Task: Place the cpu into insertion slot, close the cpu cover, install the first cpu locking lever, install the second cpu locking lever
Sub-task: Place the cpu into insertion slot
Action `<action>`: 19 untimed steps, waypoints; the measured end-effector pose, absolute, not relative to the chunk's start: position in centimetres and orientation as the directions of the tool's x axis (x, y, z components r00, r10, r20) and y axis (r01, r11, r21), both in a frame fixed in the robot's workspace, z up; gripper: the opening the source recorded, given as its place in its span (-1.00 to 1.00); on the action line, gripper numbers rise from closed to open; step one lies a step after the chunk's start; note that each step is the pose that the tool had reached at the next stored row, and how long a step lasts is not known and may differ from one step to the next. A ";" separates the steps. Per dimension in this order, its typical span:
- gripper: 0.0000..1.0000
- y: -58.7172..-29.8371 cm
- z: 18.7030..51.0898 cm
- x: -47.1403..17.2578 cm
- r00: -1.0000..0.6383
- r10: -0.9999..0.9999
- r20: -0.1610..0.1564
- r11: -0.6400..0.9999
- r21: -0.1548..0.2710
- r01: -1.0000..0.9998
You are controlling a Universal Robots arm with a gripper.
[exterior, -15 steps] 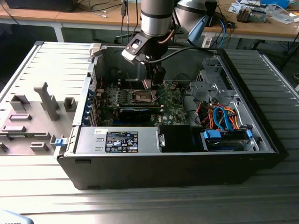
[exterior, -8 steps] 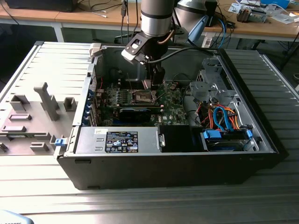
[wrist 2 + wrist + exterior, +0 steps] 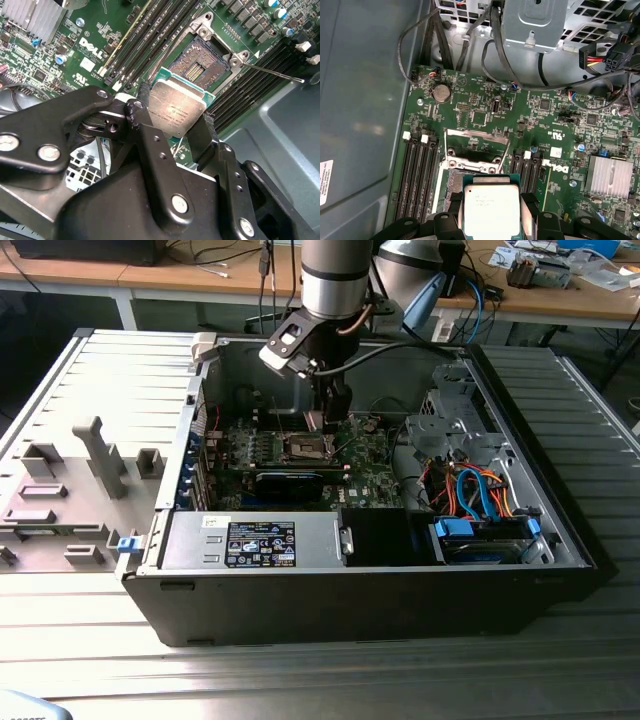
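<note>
My gripper (image 3: pixel 175 120) is shut on the cpu (image 3: pixel 176 111), a silver-topped square chip pinched by two opposite edges between the black fingers (image 3: pixel 142 107). The chip hangs tilted, just above and to one side of the open insertion slot (image 3: pixel 197 65), whose bare contact field shows. In the first wrist view the cpu (image 3: pixel 491 207) covers the slot's near part, and the silvery cpu cover (image 3: pixel 475 162) stands swung open beyond it. A thin wire locking lever (image 3: pixel 275 72) sticks out from the slot's corner. In the exterior view the gripper (image 3: pixel 327 425) hovers inside the computer case over the slot (image 3: pixel 305 447).
Memory slots (image 3: pixel 150 35) flank the socket on both sides. A finned heatsink (image 3: pixel 612 175) sits on the board, and black cables (image 3: pixel 470 40) hang near the drive cage (image 3: pixel 535 20). A long black card (image 3: pixel 290 480) and the case walls (image 3: pixel 190 430) hem in the arm.
</note>
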State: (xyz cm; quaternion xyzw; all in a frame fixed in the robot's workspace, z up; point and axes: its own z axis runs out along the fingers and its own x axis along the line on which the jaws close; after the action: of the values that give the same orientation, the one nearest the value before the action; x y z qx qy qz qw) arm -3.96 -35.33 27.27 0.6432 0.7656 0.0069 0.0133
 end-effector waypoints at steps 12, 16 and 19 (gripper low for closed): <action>0.08 -35.3 27.2 -4.0 -0.143 0.990 -0.012 0.143 0.028 0.989; 0.08 -35.3 27.1 -4.0 -0.134 0.991 -0.012 0.135 0.028 0.991; 0.08 -35.3 27.1 -4.0 -0.124 0.992 -0.012 0.125 0.028 0.992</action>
State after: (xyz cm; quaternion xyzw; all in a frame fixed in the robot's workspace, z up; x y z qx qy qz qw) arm -3.96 -35.33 27.10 0.6615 0.7498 0.0064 0.0136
